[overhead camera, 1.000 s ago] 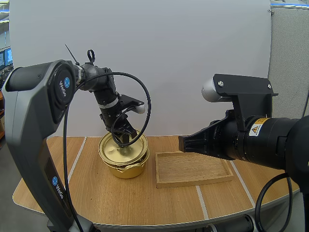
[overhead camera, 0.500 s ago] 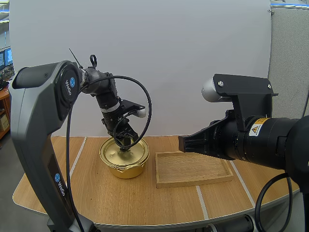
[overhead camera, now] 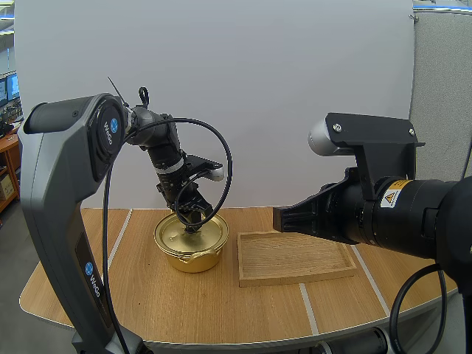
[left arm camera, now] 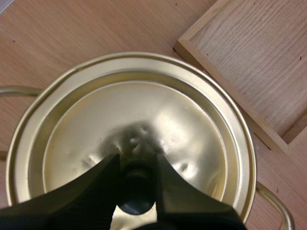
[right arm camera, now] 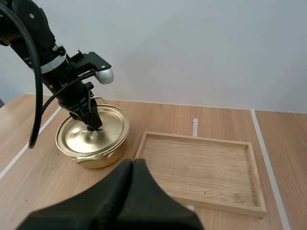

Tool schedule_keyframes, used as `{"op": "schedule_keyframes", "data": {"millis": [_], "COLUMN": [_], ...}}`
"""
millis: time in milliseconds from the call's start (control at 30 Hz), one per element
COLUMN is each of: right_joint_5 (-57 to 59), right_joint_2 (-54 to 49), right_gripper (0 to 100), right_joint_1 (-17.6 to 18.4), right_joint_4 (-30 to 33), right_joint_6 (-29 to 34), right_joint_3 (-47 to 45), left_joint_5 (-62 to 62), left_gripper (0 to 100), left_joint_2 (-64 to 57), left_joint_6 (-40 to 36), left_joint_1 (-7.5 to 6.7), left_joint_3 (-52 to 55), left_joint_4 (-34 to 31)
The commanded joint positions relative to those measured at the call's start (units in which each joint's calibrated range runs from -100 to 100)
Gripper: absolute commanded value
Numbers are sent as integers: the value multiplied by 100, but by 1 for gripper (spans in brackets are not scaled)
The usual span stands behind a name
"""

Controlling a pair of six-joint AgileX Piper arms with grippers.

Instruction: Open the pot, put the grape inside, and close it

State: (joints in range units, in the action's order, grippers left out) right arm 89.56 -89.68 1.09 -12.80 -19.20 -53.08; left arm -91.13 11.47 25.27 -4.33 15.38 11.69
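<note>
1. Knob (left arm camera: pixel 137 189) of the lid (left arm camera: pixel 144 110) is mostly covered by the fingers (left arm camera: pixel 86 196) of your left gripper (overhead camera: pixel 193 220). The lid hides the inside of the pot (overhead camera: pixel 193 259).
2. Your left gripper pinches that knob, its arm bent steeply down over the pot. The pot stands on the table (overhead camera: pixel 221 310), just beside the wooden tray (overhead camera: pixel 295 258).
3. Your right gripper (right arm camera: pixel 133 165) hangs above the table near the tray, level and pointing toward the pot. Its fingers are pressed together on nothing.

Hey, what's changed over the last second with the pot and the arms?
The left gripper, shut on the knob, sank a little and set the tilted lid down level on the pot. The right gripper, shut on nothing, and the wooden tray stayed put.
</note>
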Motion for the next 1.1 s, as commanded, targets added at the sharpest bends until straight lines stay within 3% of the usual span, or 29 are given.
{"op": "schedule_keyframes", "data": {"millis": [0, 100, 167, 233, 700, 1067], "right_joint_5": [-50, -50, -50, -50, 75, 75], "right_joint_2": [-43, -43, -43, -43, -43, -43], "right_gripper": [0, 0, 0, 0, 0, 0], "right_joint_1": [6, 6, 6, 6, 6, 6], "right_joint_4": [-20, -20, -20, -20, -20, -20], "right_joint_6": [17, 17, 17, 17, 17, 17], "right_joint_3": [-26, -26, -26, -26, -26, -26], "left_joint_5": [-162, -405, -486, -602, -887, -887], "left_gripper": [11, 34, 63, 100, 100, 100], "left_joint_2": [127, 127, 127, 115, 45, -85], "left_joint_6": [106, 231, 231, 231, 47, -357], "left_joint_1": [-19, -19, -19, -19, -19, -19], "left_joint_3": [48, 48, 48, 35, -319, -956], "left_joint_4": [134, 273, 273, 282, 276, -175]}}
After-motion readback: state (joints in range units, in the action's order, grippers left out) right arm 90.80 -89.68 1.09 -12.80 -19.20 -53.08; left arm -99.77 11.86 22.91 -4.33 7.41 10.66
